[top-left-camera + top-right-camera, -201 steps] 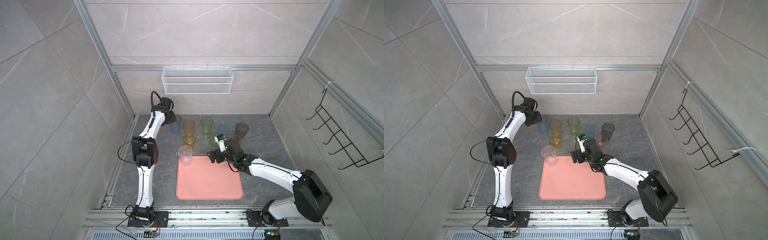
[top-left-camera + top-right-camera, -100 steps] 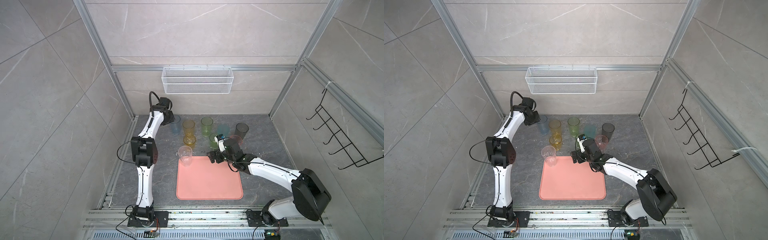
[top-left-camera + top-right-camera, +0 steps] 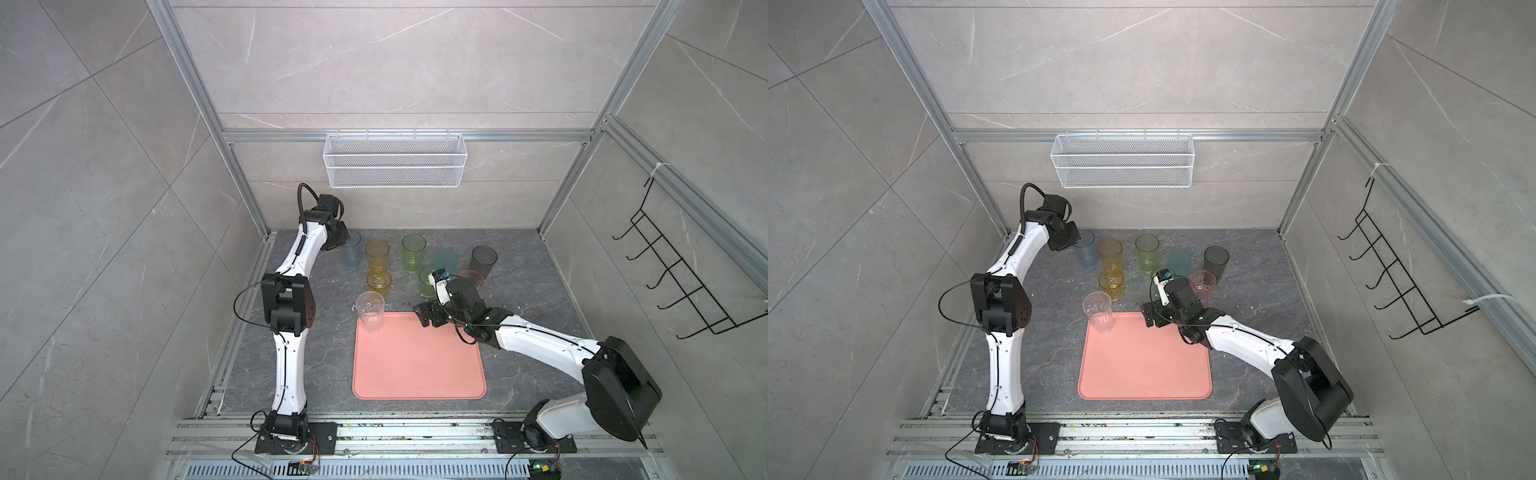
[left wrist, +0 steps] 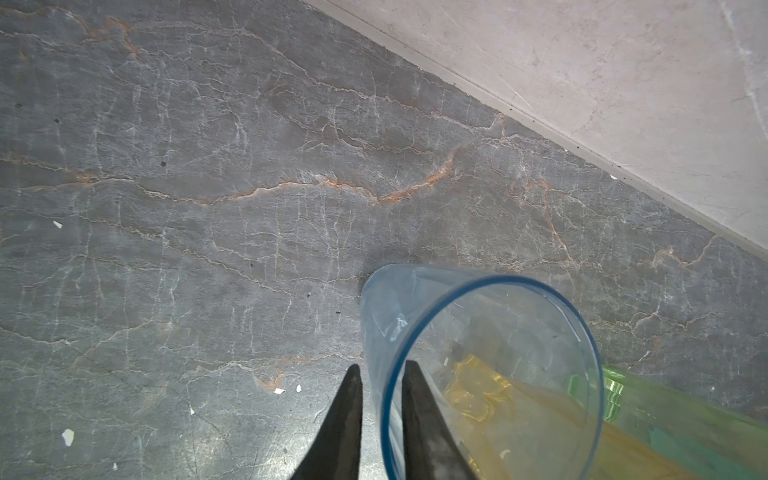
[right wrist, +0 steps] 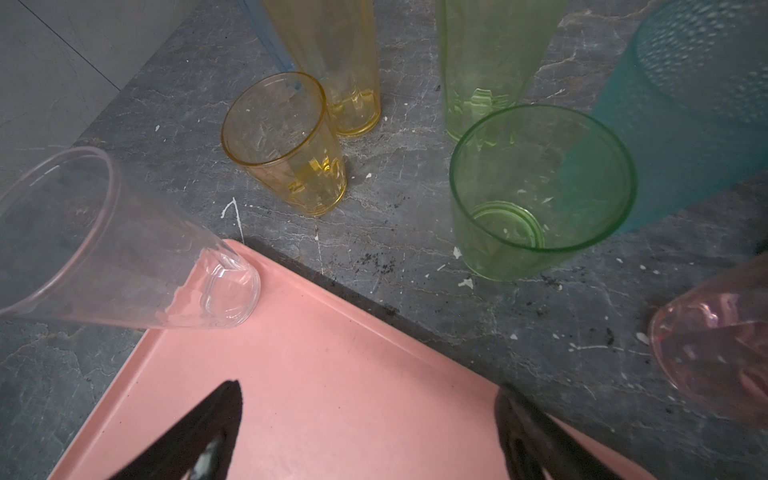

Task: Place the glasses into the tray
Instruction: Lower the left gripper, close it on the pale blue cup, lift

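1. Grey veined stone tabletop (image 3: 519,291), with pale tiled walls around it.
2. The salmon tray (image 3: 415,365) lies flat at centre. A clear tumbler (image 3: 370,311) stands in its far-left corner.
3. Eight tinted glasses (image 3: 413,253) stand on the stone beyond the tray.
4. The left gripper (image 4: 382,365) pinches narrow on the blue tumbler (image 4: 490,365), one finger inside the rim.
5. The right gripper (image 5: 368,386) gapes wide above the tray's far edge, holding nothing.
6. The white label (image 3: 439,286) on the right wrist carries print too small to read.

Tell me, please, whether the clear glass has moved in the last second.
No: the clear glass stands in the same corner of the tray as before.
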